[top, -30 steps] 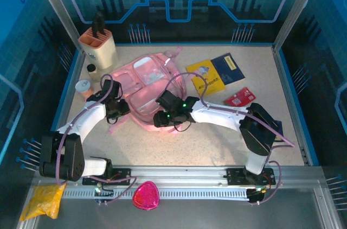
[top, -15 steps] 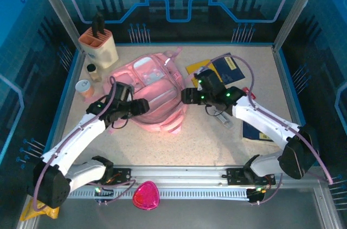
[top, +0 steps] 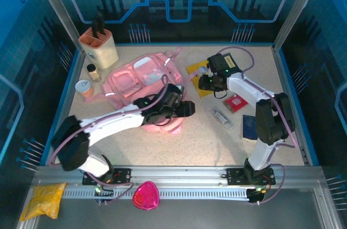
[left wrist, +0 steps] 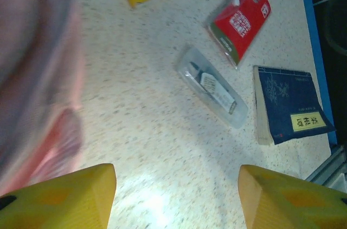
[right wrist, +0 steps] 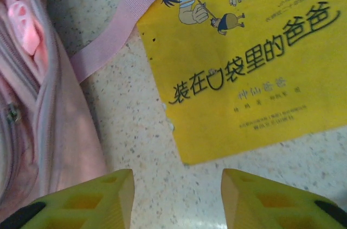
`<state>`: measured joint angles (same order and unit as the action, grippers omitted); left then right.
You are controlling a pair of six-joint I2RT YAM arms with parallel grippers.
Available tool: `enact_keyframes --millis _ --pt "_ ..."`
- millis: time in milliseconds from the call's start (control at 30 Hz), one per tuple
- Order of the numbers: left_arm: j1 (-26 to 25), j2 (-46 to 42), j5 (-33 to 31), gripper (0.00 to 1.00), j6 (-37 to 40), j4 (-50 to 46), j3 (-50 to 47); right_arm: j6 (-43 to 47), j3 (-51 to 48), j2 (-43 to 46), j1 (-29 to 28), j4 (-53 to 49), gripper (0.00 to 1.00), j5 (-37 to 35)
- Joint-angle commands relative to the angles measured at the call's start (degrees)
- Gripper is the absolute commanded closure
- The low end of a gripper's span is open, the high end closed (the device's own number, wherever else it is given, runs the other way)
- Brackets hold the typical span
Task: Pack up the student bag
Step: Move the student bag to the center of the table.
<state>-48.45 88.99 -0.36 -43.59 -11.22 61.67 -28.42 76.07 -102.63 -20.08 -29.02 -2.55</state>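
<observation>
Tabletop [top: 206,142] of speckled beige, edged in blue, sits inside a booth of blue panels printed with circuit lines, with aluminium posts at its corners. The student bag [top: 135,82] lies left of centre toward the back. The left gripper [left wrist: 176,180] hangs at the bag's near right edge over bare table, jaws apart with nothing between them. The right gripper [right wrist: 176,185] hovers over the lower edge of a yellow book [right wrist: 255,66] just beside the bag, jaws likewise parted and empty. A red booklet [left wrist: 241,20], a clear case [left wrist: 212,88] and a dark blue book [left wrist: 290,104] lie apart on the right. A beige holder [top: 100,49] stands in the back-left corner.
</observation>
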Motion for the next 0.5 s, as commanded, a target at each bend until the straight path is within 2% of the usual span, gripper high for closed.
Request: enact_keyframes --millis 0,100,200,267,467 --pt "-1.5 6.0 0.7 0.40 0.8 6.0 4.4 -0.4 3.5 -4.2 0.9 -0.4 0.56 3.2" --pt "-1.3 10.1 -0.2 0.40 1.3 8.2 6.2 -0.5 6.2 -7.8 1.1 -1.2 0.58 4.0" --pt "-0.7 12.9 -4.4 0.40 3.5 1.9 9.4 -0.1 10.7 -11.7 1.3 -2.7 0.58 5.0" --pt "0.0 13.3 -6.7 0.40 3.8 1.1 8.5 0.0 13.6 -14.5 1.6 -4.3 0.59 5.1" --pt "2.0 12.1 -6.5 0.40 2.1 1.0 2.8 -0.2 15.0 -17.6 2.2 -3.2 0.58 5.8"
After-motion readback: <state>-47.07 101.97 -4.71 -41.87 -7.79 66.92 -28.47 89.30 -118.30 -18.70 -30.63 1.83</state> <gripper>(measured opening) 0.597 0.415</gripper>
